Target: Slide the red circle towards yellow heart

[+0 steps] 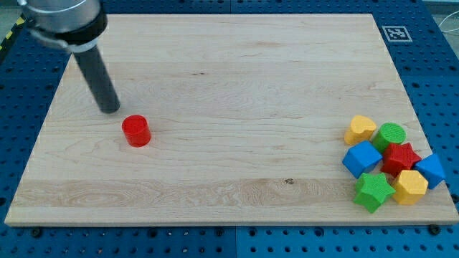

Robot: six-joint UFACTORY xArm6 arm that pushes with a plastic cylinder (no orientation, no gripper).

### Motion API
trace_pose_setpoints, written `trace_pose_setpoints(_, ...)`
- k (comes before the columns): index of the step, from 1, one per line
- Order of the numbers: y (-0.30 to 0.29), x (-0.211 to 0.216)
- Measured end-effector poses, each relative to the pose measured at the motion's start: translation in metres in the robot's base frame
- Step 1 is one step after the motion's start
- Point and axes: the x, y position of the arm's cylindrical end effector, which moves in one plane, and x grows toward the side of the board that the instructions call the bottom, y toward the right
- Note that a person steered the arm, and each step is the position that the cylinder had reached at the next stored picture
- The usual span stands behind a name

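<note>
The red circle (135,131) is a short red cylinder on the wooden board (237,86), at the view's left. My tip (111,110) rests on the board just up and to the left of the red circle, a small gap apart. The yellow heart (359,130) lies far off at the view's right, at the top left of a cluster of blocks.
The cluster at the view's right holds a green circle (391,135), a blue cube (361,158), a red star (400,158), a second blue block (432,170), a yellow hexagon (410,186) and a green star (373,191). A marker tag (396,33) sits at the board's top right corner.
</note>
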Motion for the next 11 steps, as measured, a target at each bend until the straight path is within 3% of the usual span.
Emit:
trace_pose_setpoints(1, -0.007, 0.043)
trace_pose_setpoints(2, -0.007, 0.055)
trace_pose_setpoints(6, 0.073, 0.019)
trace_pose_setpoints(11, 0.140, 0.019)
